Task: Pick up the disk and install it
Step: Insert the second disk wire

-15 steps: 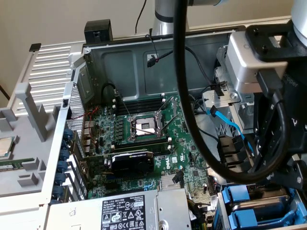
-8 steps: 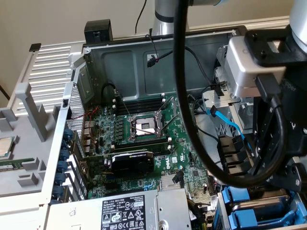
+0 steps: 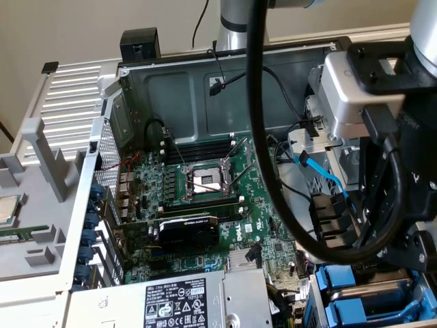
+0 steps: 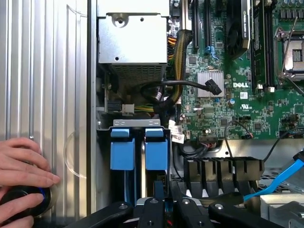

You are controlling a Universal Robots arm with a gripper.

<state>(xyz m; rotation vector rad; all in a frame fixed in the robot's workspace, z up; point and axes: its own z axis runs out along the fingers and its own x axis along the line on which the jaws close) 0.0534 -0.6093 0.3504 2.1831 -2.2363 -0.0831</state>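
Two bright blue carriers (image 4: 122, 153) (image 4: 156, 152) stand side by side in the drive bay at the corner of the open computer case. The same blue carriers (image 3: 345, 295) show at the exterior view's lower right, under the arm. Their silver labelled faces are hidden, so I cannot tell which one is the disk. My gripper (image 4: 164, 206) hangs just above the bay, nearest the carrier on the motherboard side. Nothing blue or silver shows in its grasp.
A person's hand (image 4: 21, 164) rests on the ribbed metal tabletop beside the case over a black round device (image 4: 23, 202). The grey power-supply box (image 3: 177, 304) sits beside the bay. A blue SATA cable (image 3: 328, 178), black cables and the motherboard (image 3: 205, 205) crowd the case. A small processor chip (image 3: 7, 208) lies outside.
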